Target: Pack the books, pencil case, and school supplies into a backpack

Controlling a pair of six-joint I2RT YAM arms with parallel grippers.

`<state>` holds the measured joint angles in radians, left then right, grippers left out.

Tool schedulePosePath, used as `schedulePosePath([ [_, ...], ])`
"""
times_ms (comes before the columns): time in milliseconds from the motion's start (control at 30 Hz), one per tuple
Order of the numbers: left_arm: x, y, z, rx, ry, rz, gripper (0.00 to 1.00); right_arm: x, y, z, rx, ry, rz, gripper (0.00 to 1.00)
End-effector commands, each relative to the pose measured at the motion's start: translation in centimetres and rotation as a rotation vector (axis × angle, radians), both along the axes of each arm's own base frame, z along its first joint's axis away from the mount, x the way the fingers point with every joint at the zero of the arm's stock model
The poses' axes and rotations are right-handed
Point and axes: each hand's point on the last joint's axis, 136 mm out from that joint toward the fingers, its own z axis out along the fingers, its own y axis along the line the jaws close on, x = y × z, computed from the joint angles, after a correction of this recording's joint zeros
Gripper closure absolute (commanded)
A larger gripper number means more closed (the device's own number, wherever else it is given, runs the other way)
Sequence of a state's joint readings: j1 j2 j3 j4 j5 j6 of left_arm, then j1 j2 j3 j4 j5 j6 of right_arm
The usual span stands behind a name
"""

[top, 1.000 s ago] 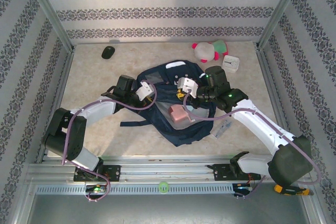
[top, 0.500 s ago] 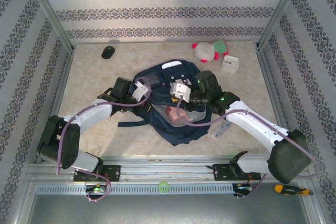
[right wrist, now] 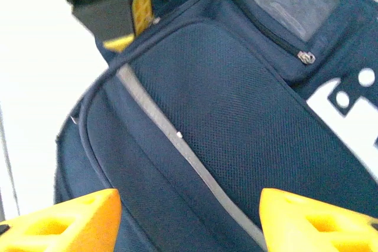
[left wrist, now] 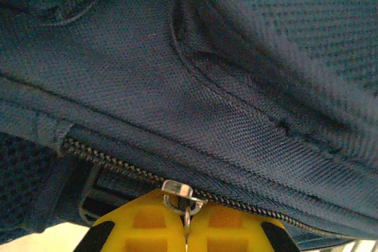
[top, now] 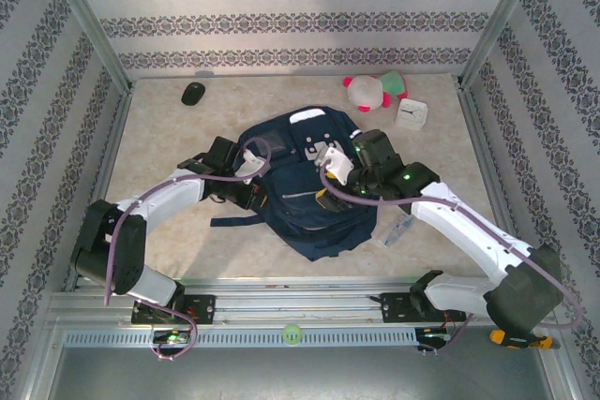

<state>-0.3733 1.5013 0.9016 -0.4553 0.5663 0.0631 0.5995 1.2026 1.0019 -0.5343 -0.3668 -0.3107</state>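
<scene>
My left gripper [left wrist: 186, 221] is clenched on what looks like the zipper pull [left wrist: 177, 191] at the left edge of the backpack [top: 305, 222], which lies mid table [top: 169, 138]. My right gripper [right wrist: 189, 219] hangs released, jaws wide, just over the backpack front panel.

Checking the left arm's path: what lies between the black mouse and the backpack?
Only bare table, seen in the top external view, from mouse to backpack.
</scene>
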Motion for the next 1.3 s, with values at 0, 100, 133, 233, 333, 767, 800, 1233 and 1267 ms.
schedulePosePath([
  [0,-1.7,0.9,-2.0,0.096,0.072,-0.031,1.0,-3.2,0.2,0.7,0.071,0.226,-0.209,0.37],
  [100,-2.2,0.9,-2.6,0.125,0.076,-0.06,1.0,-4.8,2.3,0.0,0.166,0.251,-0.285,0.4],
  [133,-2.3,0.8,-2.7,0.132,0.073,-0.065,1.0,-4.7,2.5,-0.9,0.201,0.28,-0.36,0.43],
  [233,-2.5,0.4,-2.6,0.132,0.062,-0.087,1.0,-3.9,3.0,-3.1,0.313,0.4,-0.544,0.5],
  [333,-3.0,0.0,-2.5,0.134,0.056,-0.112,1.0,-2.3,2.2,-6.0,0.339,0.435,-0.712,0.57],
  [767,-6.2,-3.3,-1.4,0.155,-0.009,-0.289,1.0,3.8,0.5,-11.7,0.475,0.541,-1.023,0.67],
  [800,-6.4,-3.7,-1.3,0.156,-0.011,-0.302,1.0,4.1,0.7,-11.6,0.479,0.539,-1.022,0.68],
  [1233,-5.2,-10.1,0.9,-0.013,-0.089,-0.225,0.78,6.6,2.1,-9.4,0.534,0.489,-0.992,0.67],
  [1267,-5.1,-10.0,1.4,-0.011,-0.111,-0.23,0.71,6.9,1.8,-8.9,0.539,0.478,-0.972,0.65],
])
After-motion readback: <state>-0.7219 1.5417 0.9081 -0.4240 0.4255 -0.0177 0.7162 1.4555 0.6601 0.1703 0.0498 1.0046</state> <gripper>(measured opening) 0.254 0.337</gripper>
